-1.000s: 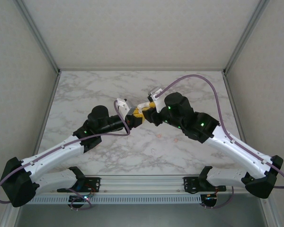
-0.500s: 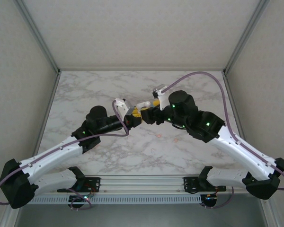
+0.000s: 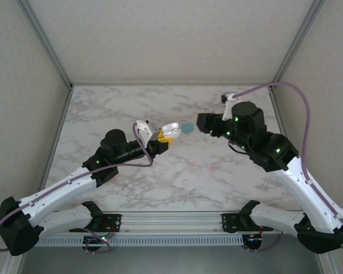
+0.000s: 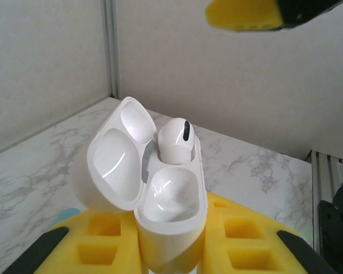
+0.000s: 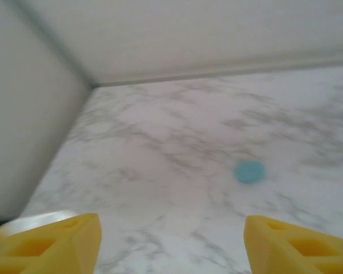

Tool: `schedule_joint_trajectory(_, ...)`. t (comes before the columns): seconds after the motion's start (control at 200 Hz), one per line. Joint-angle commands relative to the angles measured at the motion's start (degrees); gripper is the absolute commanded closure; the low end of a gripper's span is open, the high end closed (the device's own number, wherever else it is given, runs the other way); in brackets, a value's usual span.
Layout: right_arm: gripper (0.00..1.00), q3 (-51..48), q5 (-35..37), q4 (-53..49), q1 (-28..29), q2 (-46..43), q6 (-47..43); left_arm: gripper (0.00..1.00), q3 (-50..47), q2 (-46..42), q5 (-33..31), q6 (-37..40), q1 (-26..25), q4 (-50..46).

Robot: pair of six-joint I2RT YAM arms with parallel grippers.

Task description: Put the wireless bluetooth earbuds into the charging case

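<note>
My left gripper [image 3: 163, 138] [image 4: 171, 242] is shut on a white charging case [image 3: 169, 132] [image 4: 170, 200], held upright between its yellow pads [image 4: 91, 240]. The lid [image 4: 115, 160] hangs open to the left. One white earbud [image 4: 176, 138] sits in the far slot, and the near slot [image 4: 172, 194] is empty. My right gripper [image 3: 202, 121] [image 5: 171, 224] stands open a short way right of the case, with nothing between its yellow fingers [image 5: 57, 242]. On the marble between the two grippers lies a teal oval piece [image 3: 188, 127] [image 5: 249, 171].
Two tiny pink specks [image 3: 191, 164] [image 3: 212, 169] lie on the marble table [image 3: 108, 108] in front of the grippers. Grey walls and metal corner posts [image 3: 46, 45] close in the table on three sides. A yellow pad tip [image 4: 240, 14] shows at the top of the left wrist view.
My right gripper has let go at the case, opened and pulled back to the right, which uncovers the teal piece. The left gripper still holds the open case, shifted slightly.
</note>
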Motion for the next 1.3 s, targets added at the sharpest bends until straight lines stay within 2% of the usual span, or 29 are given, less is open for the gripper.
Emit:
schedule_joint_trajectory(0.0, 0.36, -4.93, -5.36, -9.26, -7.41, -1.02, 4.86, 0.84, -1.74, -4.12, -2.8, 1.02, -0.43, -1.02)
schedule_joint_trajectory(0.02, 0.37, -6.49, -8.43, -9.57, -8.62, -0.72, 4.53, 0.84, -2.05, -4.84, -3.1, 1.03, -0.43, -1.44)
schedule_joint_trajectory(0.08, 0.41, -9.75, -11.05, -10.77, -9.33, 0.65, 4.33, 0.84, -2.89, -6.88, -4.59, 1.1, -0.43, -2.6)
schedule_joint_trajectory(0.185, 0.48, -14.83, -17.92, -11.22, -9.18, 4.84, 4.53, 0.84, -4.0, -11.06, -7.03, 1.55, -0.43, -5.11)
schedule_joint_trajectory(0.265, 0.49, -19.54, -22.3, -9.14, -7.79, 8.09, 5.25, 0.84, -4.25, -13.63, -8.48, 2.11, -0.43, -7.42)
schedule_joint_trajectory(0.445, 0.47, -23.74, -21.42, -6.06, 1.4, 16.55, 6.97, 0.84, -4.1, -17.57, -10.07, 2.58, -0.43, -9.92)
schedule_joint_trajectory(0.621, 0.45, -23.09, -20.27, -3.84, 7.16, 24.69, 9.03, 0.84, -2.65, -18.34, -9.9, 3.48, -0.43, -11.28)
schedule_joint_trajectory(1.016, 0.47, -19.12, -19.4, -1.33, 11.73, 36.84, 10.78, 0.83, -2.08, -19.11, -10.07, 3.74, -0.43, -11.74)
schedule_joint_trajectory(1.296, 0.49, -16.14, -15.04, -3.93, 13.27, 42.24, 10.67, 0.84, -1.96, -19.0, -9.81, 3.83, -0.43, -12.0)
